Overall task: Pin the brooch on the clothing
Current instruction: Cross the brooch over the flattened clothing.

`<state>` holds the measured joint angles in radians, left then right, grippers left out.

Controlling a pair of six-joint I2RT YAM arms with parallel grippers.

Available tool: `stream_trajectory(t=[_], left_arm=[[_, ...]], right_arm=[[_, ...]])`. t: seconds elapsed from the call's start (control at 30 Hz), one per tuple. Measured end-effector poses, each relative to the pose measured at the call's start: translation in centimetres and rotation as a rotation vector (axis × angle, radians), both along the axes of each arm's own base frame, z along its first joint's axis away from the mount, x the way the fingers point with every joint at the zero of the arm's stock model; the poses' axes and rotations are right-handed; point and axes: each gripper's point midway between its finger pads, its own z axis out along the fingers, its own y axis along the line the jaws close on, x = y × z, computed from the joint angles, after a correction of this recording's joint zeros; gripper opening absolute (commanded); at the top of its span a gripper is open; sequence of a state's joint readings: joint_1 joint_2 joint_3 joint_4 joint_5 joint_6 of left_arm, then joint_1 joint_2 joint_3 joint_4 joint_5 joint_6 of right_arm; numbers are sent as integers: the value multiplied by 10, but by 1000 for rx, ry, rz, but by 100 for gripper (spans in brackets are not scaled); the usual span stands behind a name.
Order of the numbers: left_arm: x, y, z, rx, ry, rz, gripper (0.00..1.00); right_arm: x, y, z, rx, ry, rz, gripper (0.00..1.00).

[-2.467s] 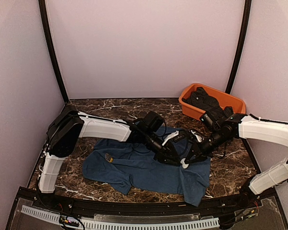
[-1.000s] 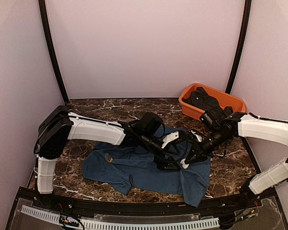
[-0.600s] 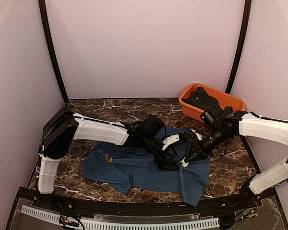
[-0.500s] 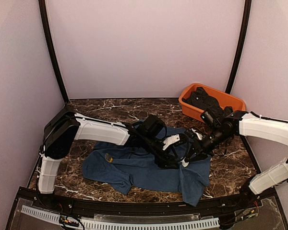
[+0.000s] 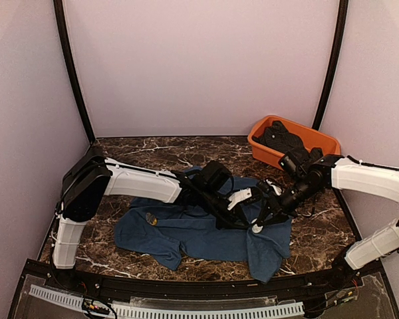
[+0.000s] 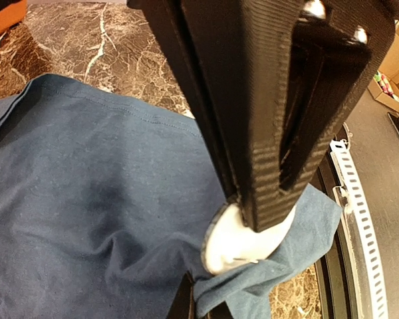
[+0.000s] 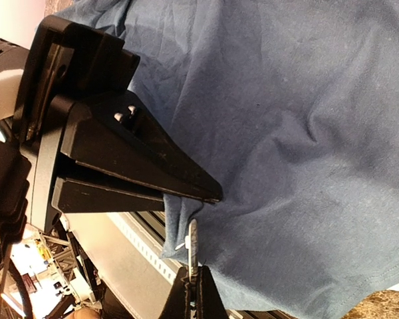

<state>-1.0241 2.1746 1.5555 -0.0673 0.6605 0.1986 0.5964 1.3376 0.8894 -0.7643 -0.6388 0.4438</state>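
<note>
Dark marble table [image 5: 120, 153] under pale walls. The navy clothing [image 5: 186, 232] lies rumpled across its middle. The left claw [image 6: 253, 211] is closed, its tip at a raised fold right beside the white round brooch [image 6: 236, 246]. The right claw [image 7: 190, 286] grips that brooch by its edge. An orange tub [image 5: 322, 143] sits far right.

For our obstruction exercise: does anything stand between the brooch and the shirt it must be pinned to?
Nothing visible does. The right claw holds the brooch edge-on, right against a fold of the shirt. The left claw, shut, meets that same fold close by the brooch, not between them.
</note>
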Motion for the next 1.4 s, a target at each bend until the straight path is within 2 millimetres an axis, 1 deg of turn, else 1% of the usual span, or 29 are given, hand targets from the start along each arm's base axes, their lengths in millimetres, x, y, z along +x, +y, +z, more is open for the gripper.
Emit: stream_trajectory(t=[0.17, 0.43, 0.7, 0.93, 1.4], left_arm=[[-1, 0, 0, 1, 1, -1, 1], [-3, 1, 0, 18, 13, -4, 1], [-6, 2, -1, 24, 26, -11, 1], [-9, 3, -1, 30, 44, -18, 1], [-22, 6, 3, 5, 126, -63, 1]], right_arm=[[-4, 2, -1, 9, 7, 15, 0], [-16, 10, -2, 15, 5, 64, 0], [-18, 13, -2, 17, 10, 66, 0], [-23, 18, -5, 23, 25, 72, 0], [-30, 27, -4, 65, 64, 64, 0]])
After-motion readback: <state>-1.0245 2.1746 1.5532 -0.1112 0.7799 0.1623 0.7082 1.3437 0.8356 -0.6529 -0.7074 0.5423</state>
